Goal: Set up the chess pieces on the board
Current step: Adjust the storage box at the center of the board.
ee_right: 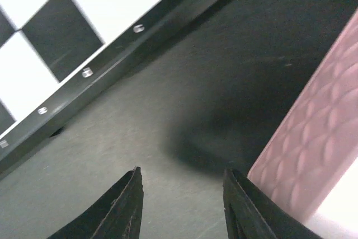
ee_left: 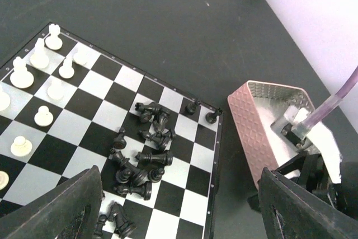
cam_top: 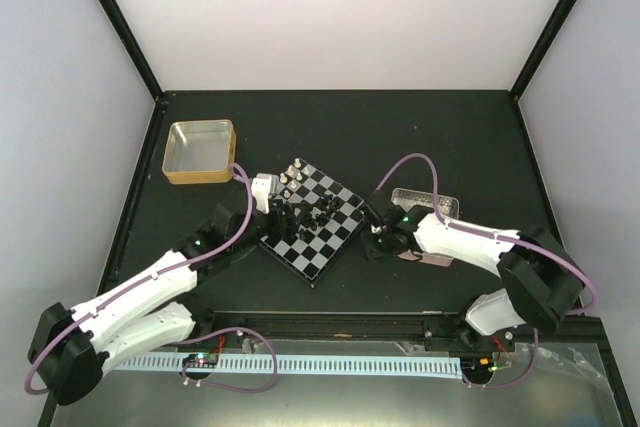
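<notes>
The board (cam_top: 335, 237) lies turned like a diamond at the table's middle. Silver-white chess pieces (cam_top: 295, 177) stand along its far-left side; in the left wrist view they stand at the left (ee_left: 39, 57). Several black pieces (ee_left: 140, 160) lie toppled in a heap mid-board, and two black pawns (ee_left: 211, 117) stand at the far edge. My left gripper (cam_top: 283, 219) hovers over the board's left part, open wide and empty (ee_left: 180, 172). My right gripper (cam_top: 378, 237) is open and empty (ee_right: 182, 170), low over the mat between the board's edge (ee_right: 84, 74) and the pink tray.
A gold-rimmed tray (cam_top: 200, 152) sits at the back left. A pink-rimmed tray (cam_top: 420, 195) sits right of the board, partly under the right arm; it also shows in the left wrist view (ee_left: 251, 132) and the right wrist view (ee_right: 319, 149).
</notes>
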`<state>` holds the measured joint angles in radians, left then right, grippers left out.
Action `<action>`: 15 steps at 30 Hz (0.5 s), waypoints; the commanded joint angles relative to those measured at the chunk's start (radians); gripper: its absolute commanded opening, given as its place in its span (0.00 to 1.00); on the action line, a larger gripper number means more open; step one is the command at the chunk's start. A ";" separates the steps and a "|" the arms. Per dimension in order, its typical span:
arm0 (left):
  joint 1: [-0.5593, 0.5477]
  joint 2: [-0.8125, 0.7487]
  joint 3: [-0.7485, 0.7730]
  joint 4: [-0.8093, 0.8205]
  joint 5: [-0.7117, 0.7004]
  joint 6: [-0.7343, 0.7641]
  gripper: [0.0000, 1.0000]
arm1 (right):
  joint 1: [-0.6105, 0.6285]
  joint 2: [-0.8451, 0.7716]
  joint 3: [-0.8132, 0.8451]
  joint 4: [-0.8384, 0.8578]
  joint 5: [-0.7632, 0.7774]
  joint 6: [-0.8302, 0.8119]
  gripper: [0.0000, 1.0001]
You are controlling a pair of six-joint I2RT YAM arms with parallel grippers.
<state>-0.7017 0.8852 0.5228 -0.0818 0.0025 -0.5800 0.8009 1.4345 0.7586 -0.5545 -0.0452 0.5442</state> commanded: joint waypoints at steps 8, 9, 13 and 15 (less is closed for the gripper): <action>0.003 0.175 0.119 -0.104 0.044 0.023 0.60 | -0.030 0.042 -0.037 0.050 0.337 0.115 0.28; 0.003 0.205 0.142 -0.129 0.058 0.030 0.58 | -0.042 0.043 -0.043 0.054 0.338 0.119 0.28; 0.003 0.352 0.247 -0.217 0.103 0.050 0.52 | -0.108 0.029 -0.072 0.074 0.324 0.131 0.28; 0.002 0.431 0.304 -0.245 0.115 0.057 0.49 | -0.149 0.021 -0.080 0.086 0.295 0.122 0.28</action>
<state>-0.7013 1.2022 0.7086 -0.2287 0.0608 -0.5541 0.7143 1.4708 0.6971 -0.5030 0.2302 0.6460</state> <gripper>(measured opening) 0.513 0.278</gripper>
